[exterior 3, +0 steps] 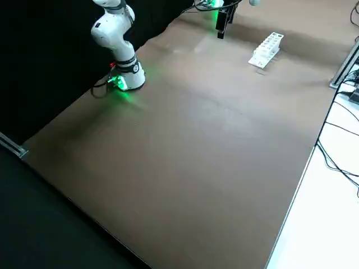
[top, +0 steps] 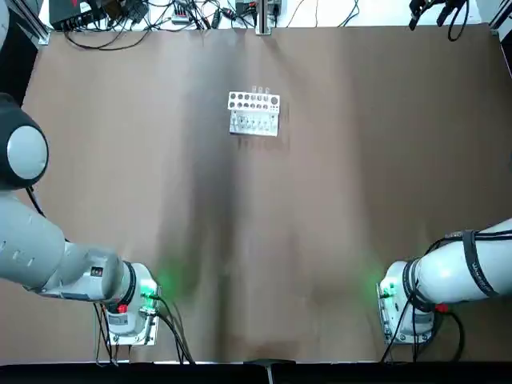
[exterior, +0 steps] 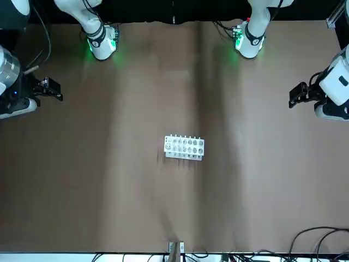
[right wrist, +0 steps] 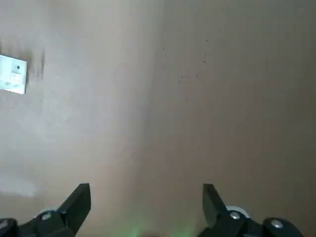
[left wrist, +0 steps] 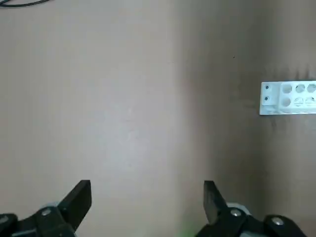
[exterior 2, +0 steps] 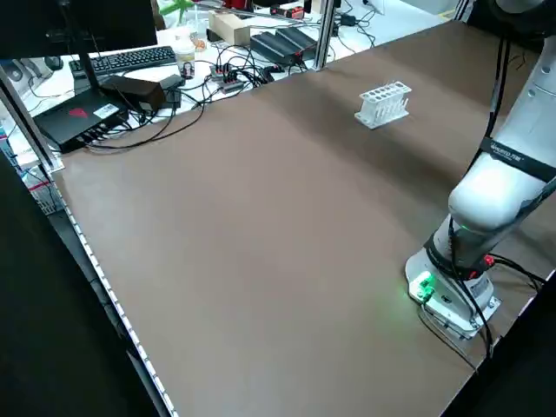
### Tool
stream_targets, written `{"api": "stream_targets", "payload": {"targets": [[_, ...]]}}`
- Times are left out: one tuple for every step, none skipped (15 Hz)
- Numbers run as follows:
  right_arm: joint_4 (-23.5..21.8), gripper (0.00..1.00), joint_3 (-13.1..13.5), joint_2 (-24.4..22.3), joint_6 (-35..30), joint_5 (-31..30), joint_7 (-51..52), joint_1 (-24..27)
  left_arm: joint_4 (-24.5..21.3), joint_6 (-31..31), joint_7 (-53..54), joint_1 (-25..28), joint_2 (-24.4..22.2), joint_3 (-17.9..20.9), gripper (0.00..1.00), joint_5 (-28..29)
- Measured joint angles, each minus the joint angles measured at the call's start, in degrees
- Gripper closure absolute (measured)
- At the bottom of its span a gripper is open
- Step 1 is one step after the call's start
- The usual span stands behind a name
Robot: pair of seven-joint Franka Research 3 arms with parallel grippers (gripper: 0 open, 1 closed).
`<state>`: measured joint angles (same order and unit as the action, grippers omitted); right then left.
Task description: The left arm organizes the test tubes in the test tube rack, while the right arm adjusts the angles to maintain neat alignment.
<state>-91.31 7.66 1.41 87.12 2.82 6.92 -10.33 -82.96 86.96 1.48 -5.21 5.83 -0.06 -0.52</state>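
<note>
Left end effector, fingers spread and empty, hovers high over the tabletop; right end effector likewise spread, empty, parked at the opposite side. In the top view the test tube rack stands near 12 o'clock of the tabletop's centre, well apart from both, its long axis running 9 to 3 o'clock, holes facing up. No test tubes can be made out. Risk: thin, glassy tubes may slip or be missed; a descending finger could tip the light rack.
</note>
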Motion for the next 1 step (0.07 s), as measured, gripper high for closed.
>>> {"api": "stream_targets", "payload": {"targets": [[0.00, 0.00, 0.03, 0.00, -0.07, 0.01, -0.03, 0.01, -0.01, 0.00, -0.01, -0.02, 0.00, -0.05, 0.00, 0.00]]}}
